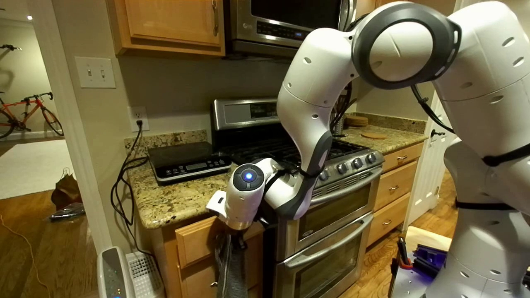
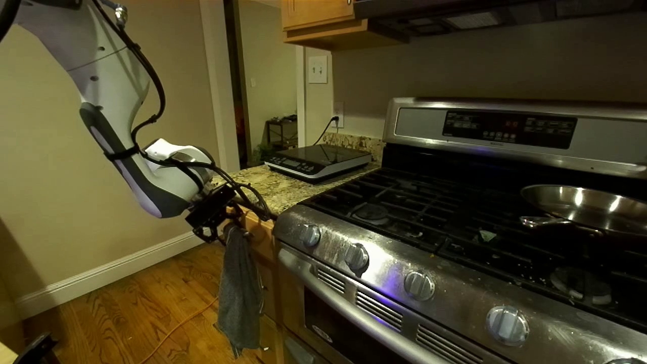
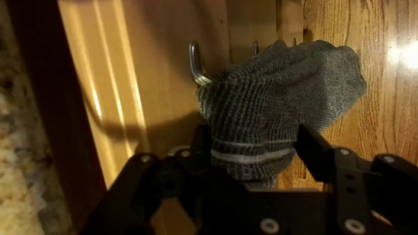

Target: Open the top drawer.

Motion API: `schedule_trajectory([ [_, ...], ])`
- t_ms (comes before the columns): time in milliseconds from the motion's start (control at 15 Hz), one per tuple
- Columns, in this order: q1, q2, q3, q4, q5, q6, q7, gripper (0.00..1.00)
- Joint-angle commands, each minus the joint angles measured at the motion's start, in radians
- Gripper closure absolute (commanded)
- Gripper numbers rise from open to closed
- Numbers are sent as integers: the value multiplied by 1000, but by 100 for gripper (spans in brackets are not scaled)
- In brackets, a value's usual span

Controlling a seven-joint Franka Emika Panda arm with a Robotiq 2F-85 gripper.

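Range [image 2: 455, 242] biggest. Arm [image 1: 405, 54] reaches down in front of the cabinet [image 1: 196, 279] beside it, lower end near the range corner; sideways drift in a pull could knock it. Desk [image 1: 174, 203] tops the cabinet, edge close to the arm's lower end, so lifting mid-pull risks a bump. Task's thing, the top drawer [image 1: 198, 243], sits just under the desk edge; looks closed or nearly, can't tell exactly. Pulled off-axis it may bind. White appliance [image 1: 124, 275] stands by the cabinet's end, probably out of the drawer's path. Cooktop [image 2: 323, 156] on the desk, pan [image 2: 601, 207] on the range, neither likely in the way. Real obstacle: grey towel [image 3: 277, 104] hanging down the drawer front, right at the grasp spot. Pincer [image 3: 253, 140] is spread, fingers [image 3: 312, 151] apart, towel between them, one on the drawer side, one on the outer side; contact can't be told. Bringing them together here likely grabs a thick wad of cloth; if cloth only, towel slides off and the drawer doesn't budge. Even with cloth plus metal caught, the bulk may let the grip slip under load. Handle [image 3: 194, 63] pokes just one bent end out of the towel, the rest mostly covered, so alignment is hard to judge, and a fingertip could butt the bar or scrape the drawer face
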State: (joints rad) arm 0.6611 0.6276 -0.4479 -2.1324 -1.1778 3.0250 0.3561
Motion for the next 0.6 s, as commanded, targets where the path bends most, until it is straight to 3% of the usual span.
schedule_trajectory([
  [0,-5,21,-29,22,-19,35,34,60],
  [333,-16,32,-27,35,-3,36,34,91],
  [533,-26,45,-21,39,15,31,31,89],
])
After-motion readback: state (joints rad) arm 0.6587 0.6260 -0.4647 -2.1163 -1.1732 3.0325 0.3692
